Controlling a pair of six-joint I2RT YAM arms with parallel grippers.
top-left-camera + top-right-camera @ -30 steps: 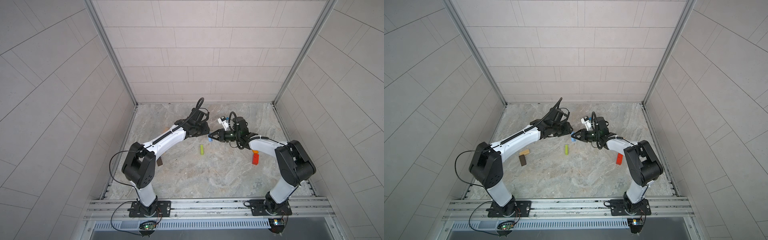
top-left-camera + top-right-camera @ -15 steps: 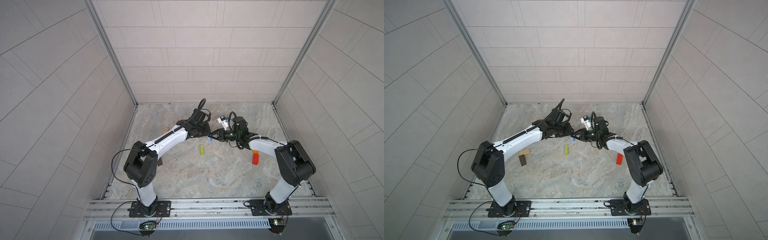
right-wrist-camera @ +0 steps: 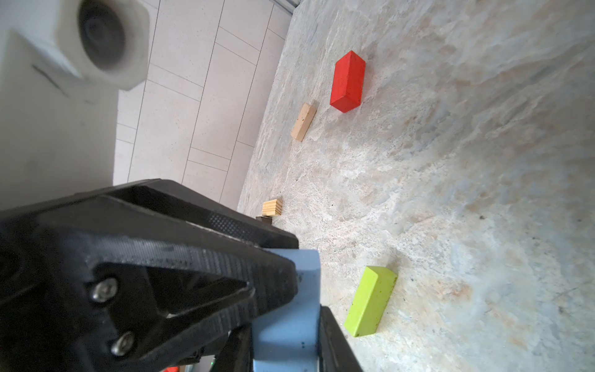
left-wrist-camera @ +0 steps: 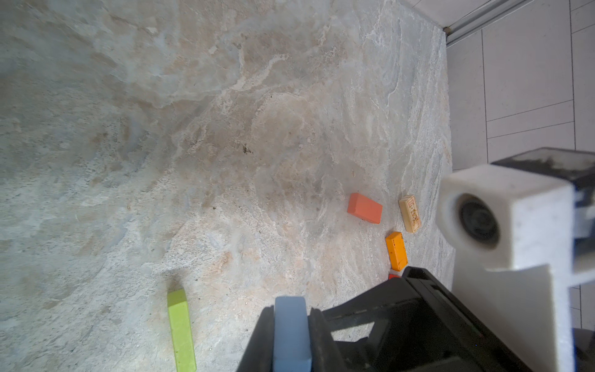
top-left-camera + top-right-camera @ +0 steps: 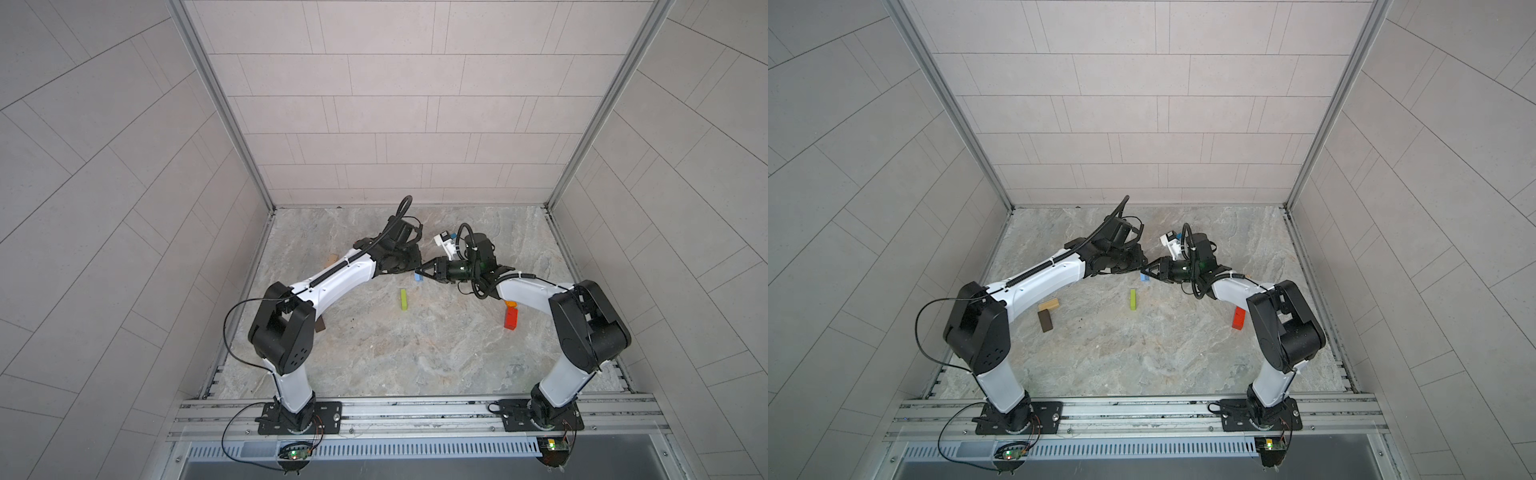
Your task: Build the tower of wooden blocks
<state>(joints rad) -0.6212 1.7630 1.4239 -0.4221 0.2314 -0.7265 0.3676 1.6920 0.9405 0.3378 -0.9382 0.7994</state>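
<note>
1. Pinch time: my left pincer (image 5: 411, 271) squeezes the light blue block (image 4: 291, 331).
2. My right pincer (image 5: 428, 274) sits at the same block; squeezing or loose, I cannot tell.
3. The green block (image 5: 403, 300) lies on the floor (image 5: 415, 353) close by, a red block (image 5: 510, 322) farther off.

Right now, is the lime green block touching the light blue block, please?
Apart: in a top view, a clear gap separates the lime green block from the light blue block.
</note>
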